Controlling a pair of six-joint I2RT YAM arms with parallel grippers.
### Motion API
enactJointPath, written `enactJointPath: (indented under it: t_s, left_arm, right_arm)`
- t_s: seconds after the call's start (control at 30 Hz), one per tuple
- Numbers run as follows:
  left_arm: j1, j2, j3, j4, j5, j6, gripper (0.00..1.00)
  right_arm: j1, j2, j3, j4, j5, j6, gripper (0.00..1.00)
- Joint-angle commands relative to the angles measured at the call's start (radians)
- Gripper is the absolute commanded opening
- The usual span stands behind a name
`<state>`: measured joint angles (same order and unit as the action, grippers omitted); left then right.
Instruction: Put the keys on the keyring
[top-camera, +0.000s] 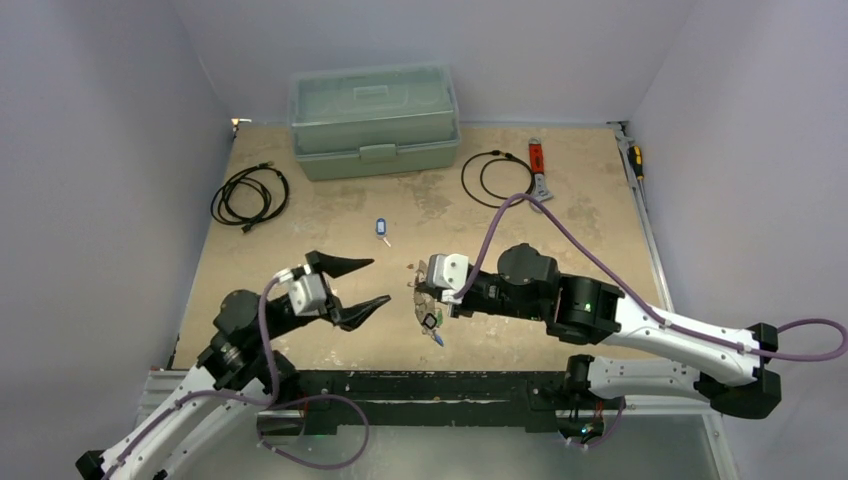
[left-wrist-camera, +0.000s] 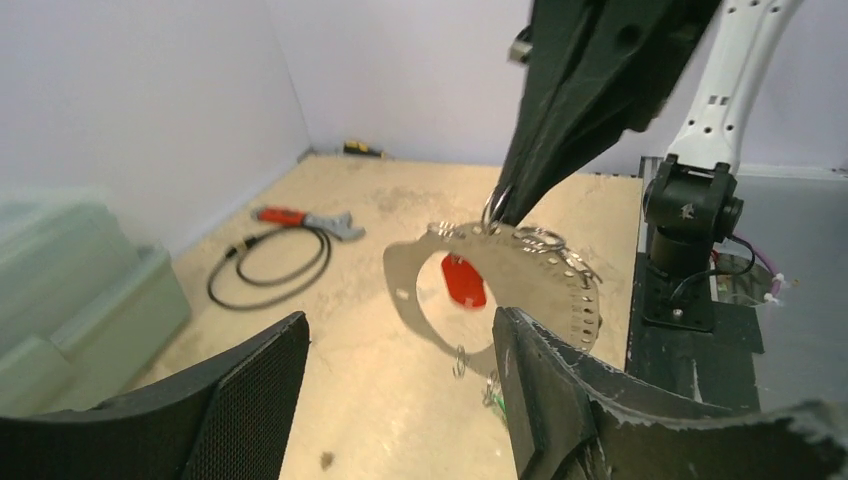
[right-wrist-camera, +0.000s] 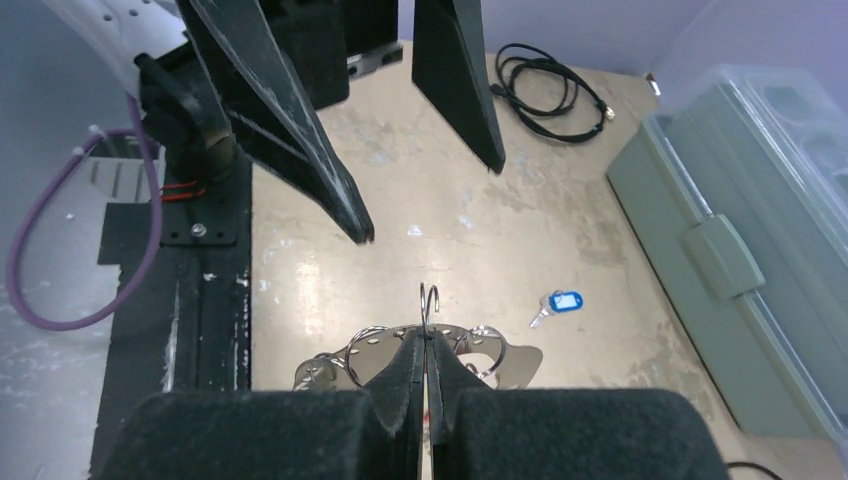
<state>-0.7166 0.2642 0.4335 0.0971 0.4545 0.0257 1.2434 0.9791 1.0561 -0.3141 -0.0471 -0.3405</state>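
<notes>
Fingers (right-wrist-camera: 395, 385) of the right gripper (right-wrist-camera: 428, 338) are pinching fully shut on a small wire loop of the silvery perforated crescent keyring (left-wrist-camera: 408, 300), and in the right wrist view they are hiding much of it. Left gripper (top-camera: 378, 281) is gaping wide, holding nothing. A red-headed key (left-wrist-camera: 463, 282) is showing through the crescent, its blade unclear. A blue-headed key (top-camera: 381, 228) is lying alone at upper centre on the scuffed tan tabletop (top-camera: 300, 240), with pale lilac walls (top-camera: 100, 150) closing round.
</notes>
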Motion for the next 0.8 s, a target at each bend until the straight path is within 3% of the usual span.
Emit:
enactJointPath:
  t_s: [0.0,0.23,0.4,0.63,0.77]
  left_arm:
    - [-0.002,0.142,0.056,0.011,-0.096,-0.154,0.67]
    - [-0.002,0.411,0.172,-0.094,-0.313,-0.371,0.70]
    - [0.009,0.566,0.254,-0.222,-0.581,-0.541,0.83]
    - [0.013,0.673,0.343,-0.282,-0.662,-0.455,0.87]
    - [0.014,0.729,0.412,-0.319,-0.711,-0.326,0.89]
  right_arm:
    - [0.001,-0.034,-0.014,0.075,0.102,0.034,0.00]
    - [0.002,-0.071,-0.061,0.076,0.175,0.076,0.00]
    - [0.002,-0.083,-0.090,0.087,0.178,0.109,0.00]
    - [0.002,-0.085,-0.104,0.086,0.181,0.117,0.00]
    - [0.002,-0.081,-0.103,0.084,0.181,0.115,0.00]
